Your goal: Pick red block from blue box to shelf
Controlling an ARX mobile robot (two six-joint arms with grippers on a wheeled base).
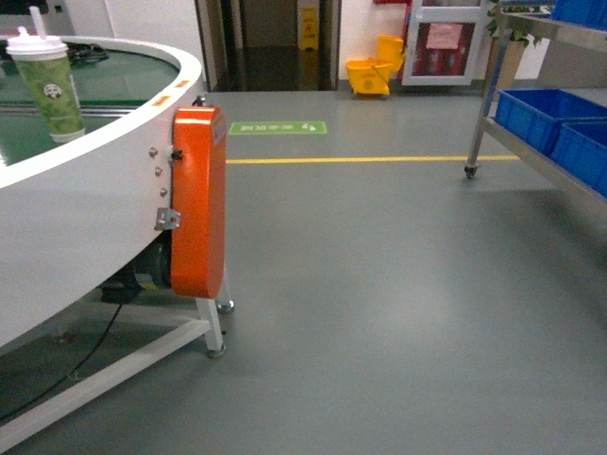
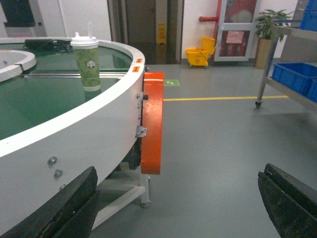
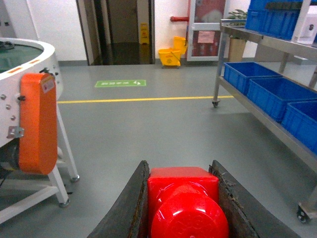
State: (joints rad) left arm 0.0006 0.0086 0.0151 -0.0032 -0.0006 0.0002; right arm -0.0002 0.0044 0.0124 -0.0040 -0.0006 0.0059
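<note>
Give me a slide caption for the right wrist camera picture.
Right gripper carrying the red block across the grey floor, steel shelf with blue crates ahead on the right.

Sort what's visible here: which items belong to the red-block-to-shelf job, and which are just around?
Job items:
- glossy red plastic block, clamped in the right gripper
- stainless-steel shelf

Just around:
- green paper cup with white lid
- bright blue plastic crates
- yellow mop bucket
- orange motor cover
- left gripper, open and empty
</note>
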